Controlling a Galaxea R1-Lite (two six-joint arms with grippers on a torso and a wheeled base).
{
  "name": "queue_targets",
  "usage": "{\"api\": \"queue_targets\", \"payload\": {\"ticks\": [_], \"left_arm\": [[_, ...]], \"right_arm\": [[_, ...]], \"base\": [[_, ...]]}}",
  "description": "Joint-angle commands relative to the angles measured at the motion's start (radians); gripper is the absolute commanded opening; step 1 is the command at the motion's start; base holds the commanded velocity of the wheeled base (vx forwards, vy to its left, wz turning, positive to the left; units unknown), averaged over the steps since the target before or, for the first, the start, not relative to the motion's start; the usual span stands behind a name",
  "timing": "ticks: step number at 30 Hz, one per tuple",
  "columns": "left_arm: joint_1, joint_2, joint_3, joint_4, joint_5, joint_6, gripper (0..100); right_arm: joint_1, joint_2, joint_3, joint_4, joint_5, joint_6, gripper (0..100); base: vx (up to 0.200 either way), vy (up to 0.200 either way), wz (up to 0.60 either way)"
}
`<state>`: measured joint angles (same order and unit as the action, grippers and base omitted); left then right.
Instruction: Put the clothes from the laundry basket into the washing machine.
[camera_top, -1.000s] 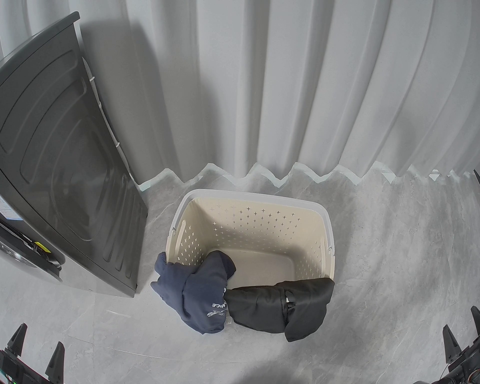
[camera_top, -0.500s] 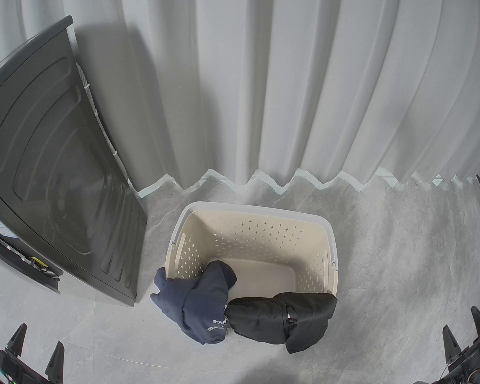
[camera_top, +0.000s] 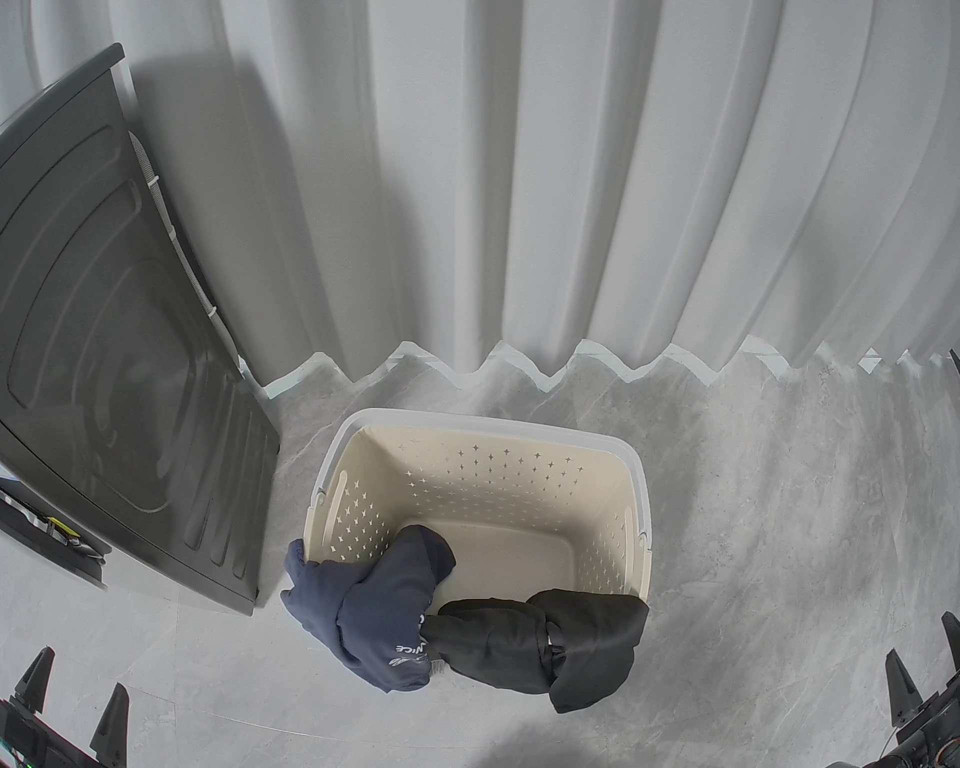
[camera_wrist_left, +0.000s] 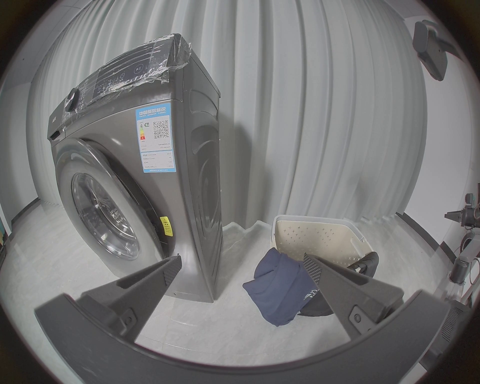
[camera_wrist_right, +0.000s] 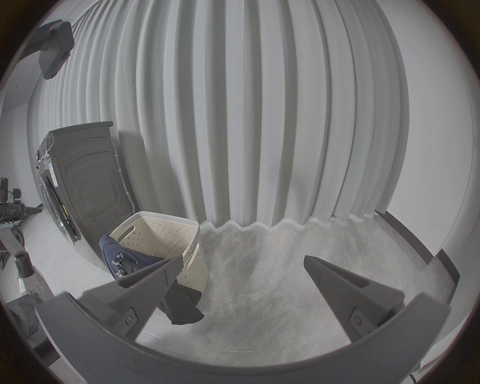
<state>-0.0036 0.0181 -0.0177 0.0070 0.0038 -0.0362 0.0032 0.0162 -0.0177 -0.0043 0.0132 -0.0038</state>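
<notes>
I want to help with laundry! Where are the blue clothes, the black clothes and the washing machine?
blue clothes (camera_top: 375, 615): head view, middle of the fabric draped over the basket (camera_top: 480, 418).
black clothes (camera_top: 530, 645): head view, middle of the bundle.
washing machine (camera_top: 120, 370): head view, its dark side panel.

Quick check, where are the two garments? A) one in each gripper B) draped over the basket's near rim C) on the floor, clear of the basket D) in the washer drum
B: the navy garment and the black garment both hang over the near rim of the laundry basket.
</notes>
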Motion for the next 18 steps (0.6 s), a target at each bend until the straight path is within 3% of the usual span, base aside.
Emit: {"api": "queue_targets", "payload": {"ticks": [1, 5, 11, 18], "left_arm": [[0.001, -0.017, 0.015, 0.001, 0.001, -0.001, 100], [0.001, -0.017, 0.015, -0.001, 0.001, 0.002, 100], [0.001, -0.017, 0.015, 0.001, 0.001, -0.001, 100], [0.001, -0.015, 0.015, -0.001, 0.001, 0.002, 100]], "right_arm": [[0.000, -0.016, 0.018, 0.000, 0.001, -0.001, 100], [0.000, -0.016, 0.018, 0.000, 0.001, -0.001, 100], [0.000, -0.016, 0.018, 0.000, 0.001, -0.001, 100], [0.000, -0.016, 0.018, 0.000, 0.001, -0.001, 100]], "base": [[0.000, 0.000, 0.00], [0.000, 0.000, 0.00], [0.200, 0.000, 0.00], [0.029, 0.000, 0.00]]}}
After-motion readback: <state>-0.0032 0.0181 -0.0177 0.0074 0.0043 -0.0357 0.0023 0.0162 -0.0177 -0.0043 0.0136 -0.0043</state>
